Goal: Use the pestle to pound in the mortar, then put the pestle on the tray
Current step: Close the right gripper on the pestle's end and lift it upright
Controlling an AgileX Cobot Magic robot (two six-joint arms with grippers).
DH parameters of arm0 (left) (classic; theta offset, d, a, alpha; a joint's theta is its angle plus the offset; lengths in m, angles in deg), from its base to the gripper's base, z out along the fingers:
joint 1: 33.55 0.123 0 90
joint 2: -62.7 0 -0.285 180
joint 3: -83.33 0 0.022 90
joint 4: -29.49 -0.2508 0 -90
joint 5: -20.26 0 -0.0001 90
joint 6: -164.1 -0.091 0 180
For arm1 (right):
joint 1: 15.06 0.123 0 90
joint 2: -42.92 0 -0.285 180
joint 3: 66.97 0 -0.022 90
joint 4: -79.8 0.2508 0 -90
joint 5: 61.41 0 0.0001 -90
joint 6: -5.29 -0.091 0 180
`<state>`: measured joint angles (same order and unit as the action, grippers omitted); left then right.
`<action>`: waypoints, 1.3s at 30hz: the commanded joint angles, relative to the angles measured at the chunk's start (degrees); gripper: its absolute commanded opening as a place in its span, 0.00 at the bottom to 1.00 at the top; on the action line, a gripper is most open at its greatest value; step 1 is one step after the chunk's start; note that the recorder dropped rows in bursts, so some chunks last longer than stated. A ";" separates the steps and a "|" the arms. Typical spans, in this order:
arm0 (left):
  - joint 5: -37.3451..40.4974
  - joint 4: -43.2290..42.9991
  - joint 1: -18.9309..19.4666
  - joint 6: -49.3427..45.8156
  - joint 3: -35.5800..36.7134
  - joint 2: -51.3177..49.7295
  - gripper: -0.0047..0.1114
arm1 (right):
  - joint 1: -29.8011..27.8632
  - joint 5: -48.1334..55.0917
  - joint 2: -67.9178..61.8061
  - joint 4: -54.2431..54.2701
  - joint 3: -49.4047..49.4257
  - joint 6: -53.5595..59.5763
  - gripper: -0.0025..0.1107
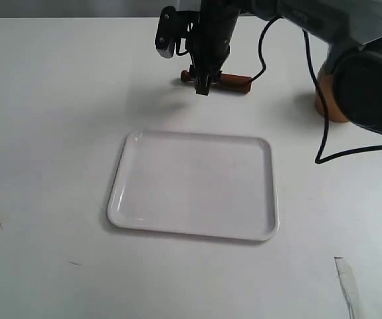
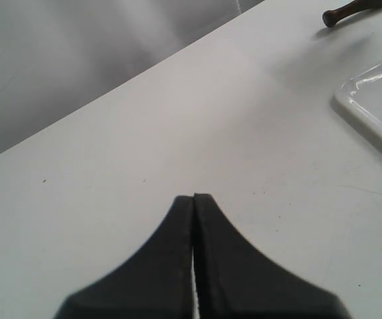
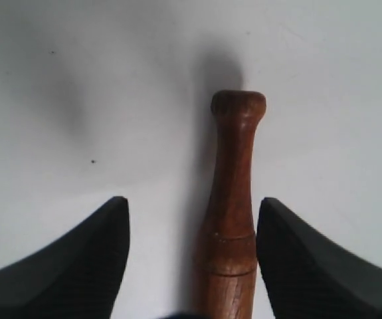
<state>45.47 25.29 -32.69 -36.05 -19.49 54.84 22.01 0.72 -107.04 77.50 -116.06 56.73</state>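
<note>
Right gripper (image 3: 192, 206) spread wide, straddled pestle (image 3: 234, 199) lying on table (image 1: 58, 133). Left gripper (image 2: 194, 197) pinched closed, empty. Mortar (image 1: 329, 101) probably half-hidden behind arm (image 1: 370, 86).

The pestle (image 3: 234, 219) is smooth, faintly shiny reddish-brown wood. The tray (image 1: 194, 183) looks like glossy white plastic, the surface (image 1: 44, 133) matt white. On the right gripper (image 3: 192, 203) the fingers (image 3: 78, 266) are matt black, finely textured.

In the exterior view we look down at a slant over the table (image 1: 44, 100), with the tray (image 1: 194, 183) at centre. Our left wrist camera skims low across the table. Our right wrist camera hangs close above the pestle (image 3: 230, 199), which all three views share.
</note>
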 commanded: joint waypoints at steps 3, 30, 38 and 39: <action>-0.17 0.42 -0.44 0.47 0.03 0.07 0.04 | -0.42 -3.72 -0.26 2.30 -0.44 1.69 0.47; -0.17 0.42 -0.44 0.47 0.03 0.07 0.04 | -2.50 -13.98 -5.03 1.17 -0.44 1.23 0.19; -0.17 0.42 -0.44 0.47 0.03 0.07 0.04 | -4.94 -22.64 3.01 13.08 -0.44 -6.42 0.02; -0.17 0.42 -0.44 0.47 0.03 0.07 0.04 | -5.50 -22.64 4.15 16.18 -0.44 -6.42 0.02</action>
<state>45.47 25.29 -32.69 -36.05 -19.49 54.84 18.02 -20.13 -106.91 86.50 -116.10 51.33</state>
